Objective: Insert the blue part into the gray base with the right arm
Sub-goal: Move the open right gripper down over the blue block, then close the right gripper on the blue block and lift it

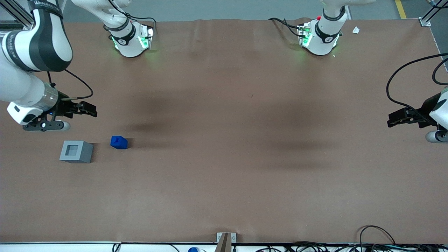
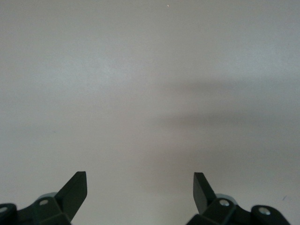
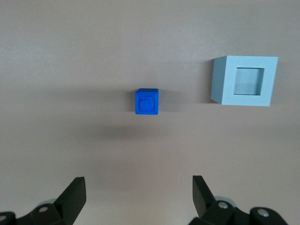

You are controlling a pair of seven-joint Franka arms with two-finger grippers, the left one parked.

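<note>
The blue part (image 1: 119,142) (image 3: 146,101) rests on the brown table with its round stud facing up. Beside it, toward the working arm's end of the table, stands the gray base (image 1: 76,151) (image 3: 244,80), its square recess facing up and nothing in it. My gripper (image 1: 91,110) (image 3: 139,186) hangs above the table, farther from the front camera than both blocks and apart from them. Its fingers (image 3: 75,192) are spread wide open and hold nothing.
The brown table (image 1: 224,140) stretches toward the parked arm's end. Two arm bases (image 1: 131,38) (image 1: 320,36) stand along the table's back edge. Cables (image 1: 378,241) and a small bracket (image 1: 225,239) lie at the front edge.
</note>
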